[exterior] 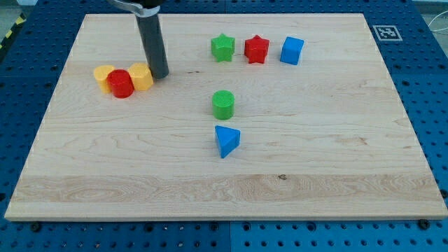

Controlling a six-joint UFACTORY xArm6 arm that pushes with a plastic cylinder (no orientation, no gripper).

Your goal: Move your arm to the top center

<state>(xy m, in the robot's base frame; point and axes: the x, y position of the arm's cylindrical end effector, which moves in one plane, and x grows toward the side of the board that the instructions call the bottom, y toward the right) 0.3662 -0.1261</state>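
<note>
Camera view: my tip is sitting on the tabletop, touching the yellow block at its left; there's no claw showing.

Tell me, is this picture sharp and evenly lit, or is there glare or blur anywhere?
Camera view: light is soft and even, with no harsh glare on the board; blocks such as the green cylinder and blue triangle look crisp, casting only faint shadows; the rod is cut off at the view's top, and my tip sits just right of the yellow block.
</note>
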